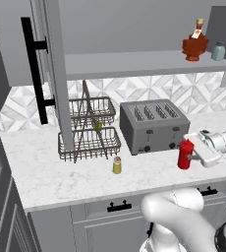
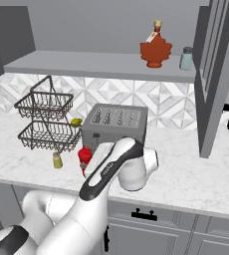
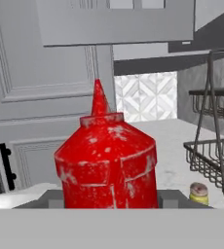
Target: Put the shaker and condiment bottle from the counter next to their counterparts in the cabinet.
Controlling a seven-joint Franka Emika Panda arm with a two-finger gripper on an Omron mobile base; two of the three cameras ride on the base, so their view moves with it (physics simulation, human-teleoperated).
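The gripper (image 1: 193, 156) reached sideways, low above the counter (image 1: 46, 172), just in front of the toaster (image 1: 154, 125); its fingers pinched the red bottle (image 1: 185, 153), which stood upright between them, nozzle up; from the hand camera, the bottle (image 3: 106, 158) sat squarely between the finger pads, one grey pad (image 3: 53, 198) visible at either side of its base; the small yellowish shaker (image 1: 117, 165) stood on the counter, well apart from the fingers, on the far side of the bottle near the wire basket rack (image 1: 88, 130); high above the fingers, on the cabinet shelf (image 1: 134, 63), stood the dark-red leaf-shaped bottle (image 1: 195, 44) and, just beside it, the pale blue-grey shaker (image 1: 218, 51); the cabinet door (image 1: 53, 64) stood open.
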